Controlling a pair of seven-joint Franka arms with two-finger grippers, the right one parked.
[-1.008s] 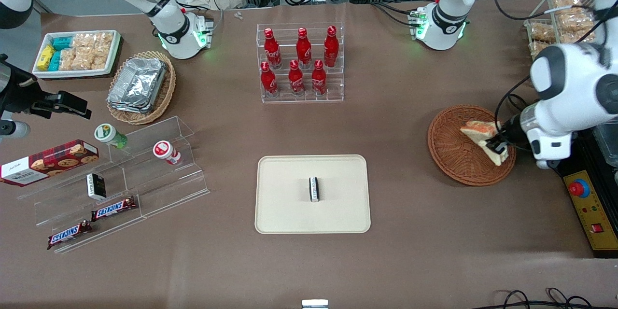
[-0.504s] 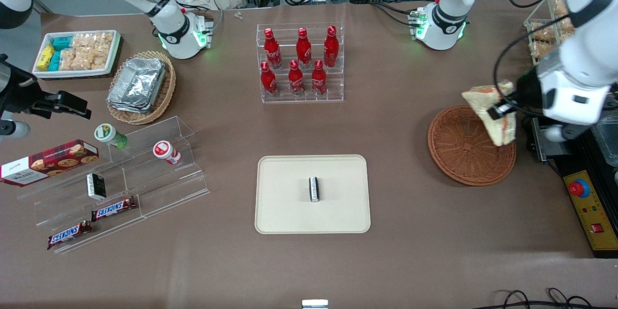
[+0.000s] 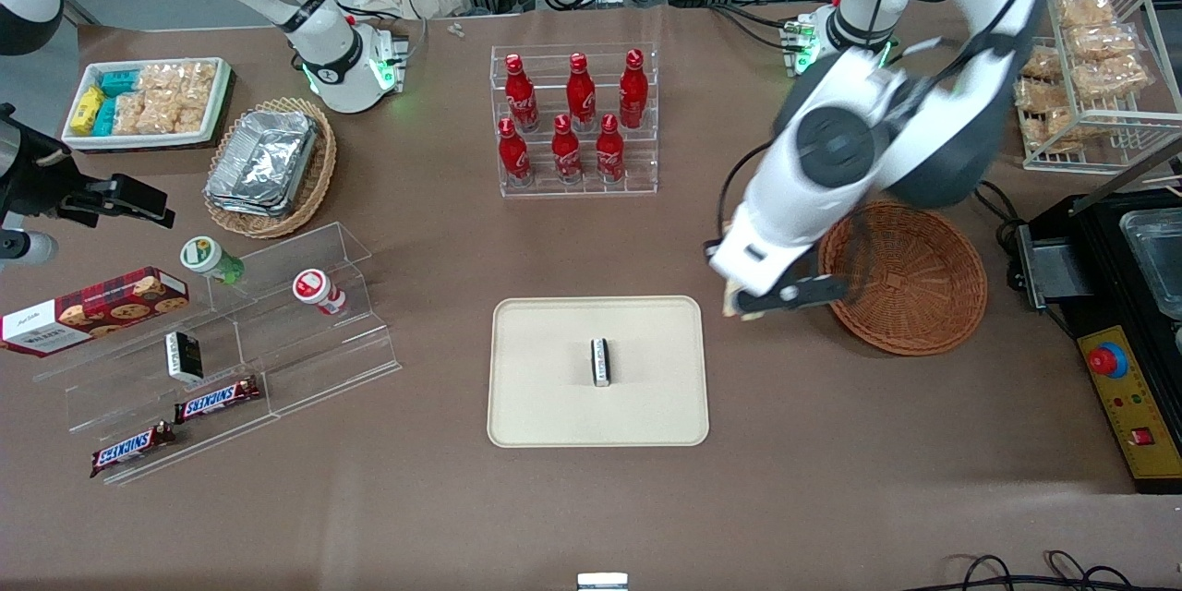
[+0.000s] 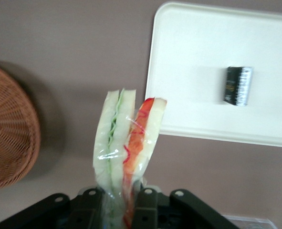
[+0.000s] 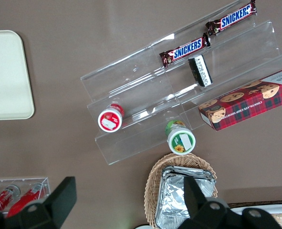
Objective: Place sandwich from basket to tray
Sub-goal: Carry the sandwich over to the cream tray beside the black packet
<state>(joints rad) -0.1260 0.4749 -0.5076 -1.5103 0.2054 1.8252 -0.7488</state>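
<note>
Between the basket [image 3: 903, 278] and the tray [image 3: 545, 406], above bare brown bench [image 3: 831, 462]: gripper [image 4: 123, 202], fingers [image 4: 148, 200] clamped on the sandwich [image 4: 124, 143], carried in the air. Sandwich held on edge, two pale bread slices side by side, green filling along one, orange-red along the other, clear wrap glinting over both, its tip overlapping the tray's rim in the wrist view. From the front, only a pale scrap of sandwich [image 3: 736, 305] peeking out under the white arm [image 3: 831, 157], just beside the tray's corner nearest the basket. Basket itself: round, reddish-brown wicker, nothing lying in it, partly overlapped by the arm. On the tray, flat and beige with rounded corners: one small black-and-silver packet [image 3: 601, 361] near the middle, well apart from the sandwich. Farther from the front camera than the tray: clear rack of red bottles [image 3: 574, 120]. Toward the parked arm's end of the bench: clear stepped shelf [image 3: 231, 342] with two chocolate bars [image 3: 175, 425], a small dark box, a red-lidded cup [image 3: 317, 289] and a green-lidded cup [image 3: 211, 259], a red cookie box [image 3: 92, 309] beside it; lighter wicker basket of foil containers [image 3: 268, 164] and white tray of snacks [image 3: 148, 102] farther from the camera.
</note>
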